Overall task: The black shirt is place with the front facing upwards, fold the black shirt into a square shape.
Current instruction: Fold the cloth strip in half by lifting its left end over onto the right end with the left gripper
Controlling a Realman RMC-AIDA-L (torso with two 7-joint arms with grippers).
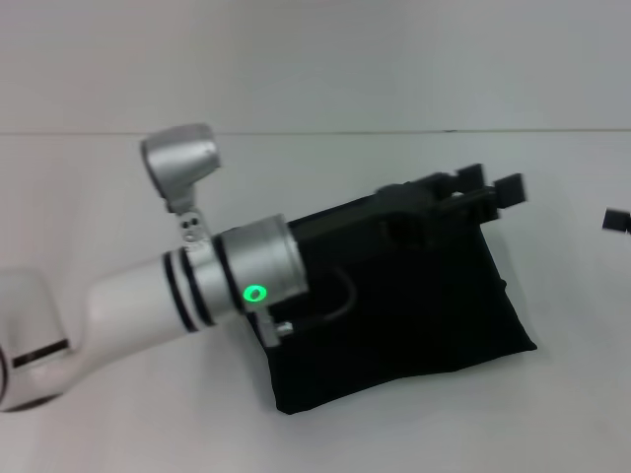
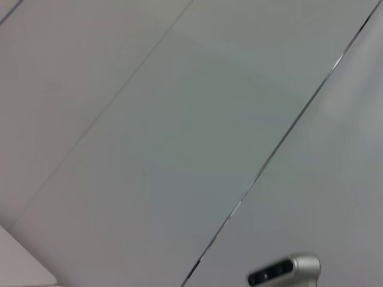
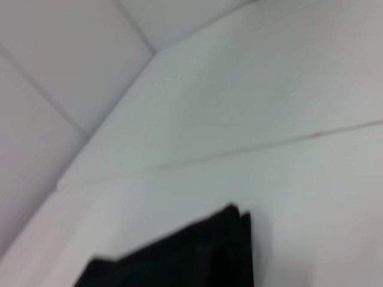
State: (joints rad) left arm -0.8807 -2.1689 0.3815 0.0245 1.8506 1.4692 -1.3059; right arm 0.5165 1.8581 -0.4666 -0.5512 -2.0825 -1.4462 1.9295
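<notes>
Black shirt (image 1: 414,325), one, lies folded under left pincer (image 1: 485,189).

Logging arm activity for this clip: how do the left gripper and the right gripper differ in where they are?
The left gripper, black, reaches over the far edge of the folded black shirt, carried by the white and silver left arm stretched across it. The right gripper shows only as a dark tip at the head view's right border, off the shirt, over the white table. Both are black.
</notes>
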